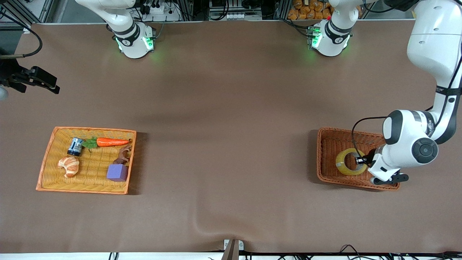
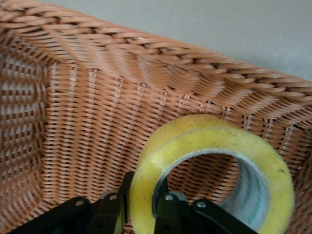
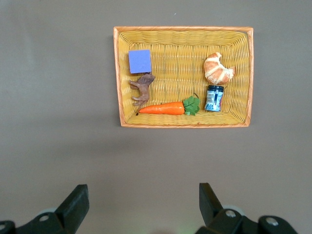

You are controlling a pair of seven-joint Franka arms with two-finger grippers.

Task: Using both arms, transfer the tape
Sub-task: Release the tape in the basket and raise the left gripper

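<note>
**Left hand pinching the tape wall down in the brown basket**

So the left hand (image 1: 362, 159) is down inside the brown wicker basket (image 1: 330, 139) at the left arm's end of the worktop (image 1: 231, 108), and it has the tape (image 1: 351, 161) by the wall of the ring: one finger inside the grey core, the other outside, narrow grip. Makes sense, the roll is too wide to span across, so pinching the band is the easy hold.

From the left wrist view the tape (image 2: 214, 165) looks tipped up on edge off the basket floor, hole axis pointing roughly sideways past the fingers (image 2: 168, 209), though from the front it reads flatter, so hard to say how far it's tilted.

Right hand (image 1: 39, 83) waits wide open, empty, up over bare worktop with the yellow basket (image 3: 183, 122) below it.
</note>
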